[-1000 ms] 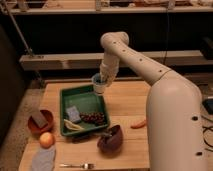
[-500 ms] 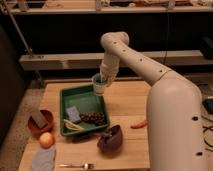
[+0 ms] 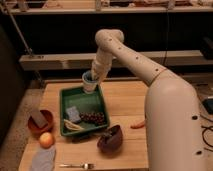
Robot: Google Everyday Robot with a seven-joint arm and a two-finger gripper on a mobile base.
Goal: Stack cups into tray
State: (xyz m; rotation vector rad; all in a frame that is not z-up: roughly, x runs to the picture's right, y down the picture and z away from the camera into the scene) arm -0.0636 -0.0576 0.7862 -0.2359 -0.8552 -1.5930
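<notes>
A pale white cup with a bluish-teal inside (image 3: 90, 81) hangs at the far right corner of the green tray (image 3: 82, 112), just above its rim. My gripper (image 3: 94, 76) sits at the cup's rim at the end of the white arm, which reaches down from the upper right. The gripper holds the cup. The tray lies on the wooden table and holds a pale blue sponge (image 3: 73, 113), dark grapes (image 3: 93, 118) and a banana (image 3: 73, 126).
A dark brown bowl (image 3: 111, 139) stands right of the tray's near corner. An orange-brown bowl (image 3: 40, 121) sits at the left, with an orange (image 3: 46, 140) and a grey cloth (image 3: 43, 158) near it. A fork (image 3: 76, 165) lies at the front edge. A carrot (image 3: 138, 124) lies right.
</notes>
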